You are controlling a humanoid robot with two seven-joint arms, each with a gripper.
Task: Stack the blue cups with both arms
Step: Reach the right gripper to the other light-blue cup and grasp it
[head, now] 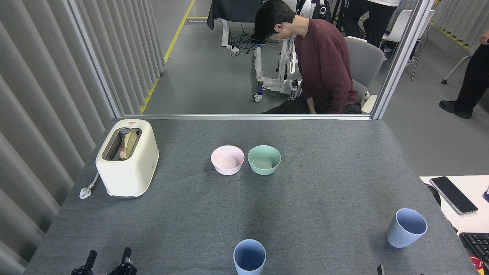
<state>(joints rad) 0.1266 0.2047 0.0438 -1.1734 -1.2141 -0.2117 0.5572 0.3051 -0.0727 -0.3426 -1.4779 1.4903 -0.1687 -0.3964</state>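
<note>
Two pale blue cups stand upright on the grey table (pixel 324 183). One blue cup (pixel 249 256) is at the front edge near the middle, the other blue cup (pixel 406 228) at the front right. My left gripper (pixel 109 258) pokes up at the bottom left, well left of the middle cup, open with nothing between its fingers. Of my right gripper (pixel 380 269) only a small black tip shows at the bottom edge, below and left of the right cup. Neither gripper touches a cup.
A pink bowl (pixel 227 159) and a mint-green bowl (pixel 264 159) sit side by side mid-table. A cream toaster (pixel 127 157) with bread stands at the left. A person (pixel 323 65) sits beyond the far edge. A phone (pixel 453 194) and keyboard (pixel 475 244) lie on a white desk at right.
</note>
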